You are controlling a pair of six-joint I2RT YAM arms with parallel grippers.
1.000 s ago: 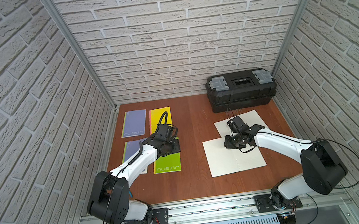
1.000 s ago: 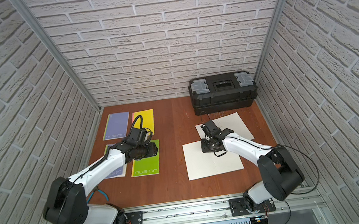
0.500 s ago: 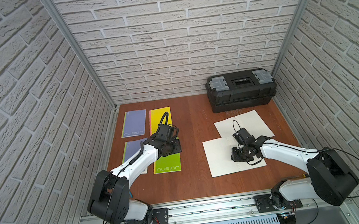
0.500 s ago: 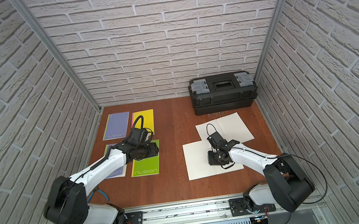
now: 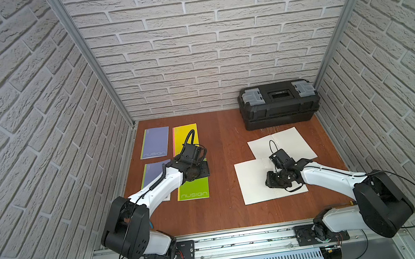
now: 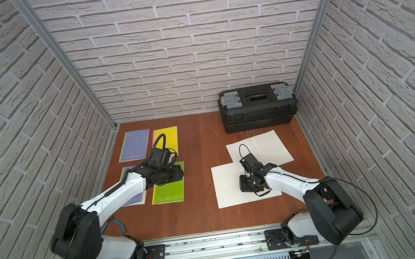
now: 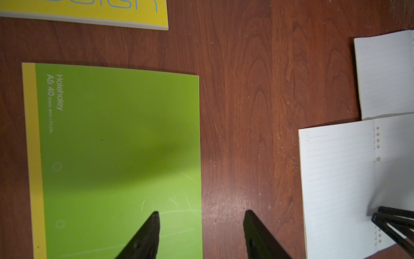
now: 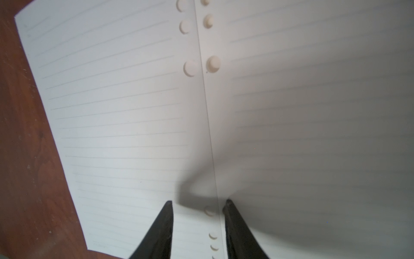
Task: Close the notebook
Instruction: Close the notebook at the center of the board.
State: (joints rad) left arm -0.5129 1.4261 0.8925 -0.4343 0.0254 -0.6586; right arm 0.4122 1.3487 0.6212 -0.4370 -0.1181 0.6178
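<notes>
On the right half of the worktop (image 5: 229, 215), in front of the black toolbox (image 5: 279, 107): 2 spreads of lined white paper, corners overlapping. Taking the nearer notebook (image 5: 255, 181) as the one to close, not the farther open notebook (image 5: 284, 138).

Not begun, as far as can be seen: lying wide open, no page or cover raised, the whole fold-over yet to do.

Looks thin and floppy, with faint ruled lines and punched holes on either side of the centre crease. Likely to bend rather than swing over as 1 stiff board.

Over that crease, the right gripper (image 8: 198, 206): narrowly parted, 1 finger on each side of the fold, pinching nothing. Hard to say whether the tips touch the paper.

Well apart, above the edge of the closed green notebook (image 7: 116, 139), the left gripper (image 7: 201, 215): part open, empty.
</notes>
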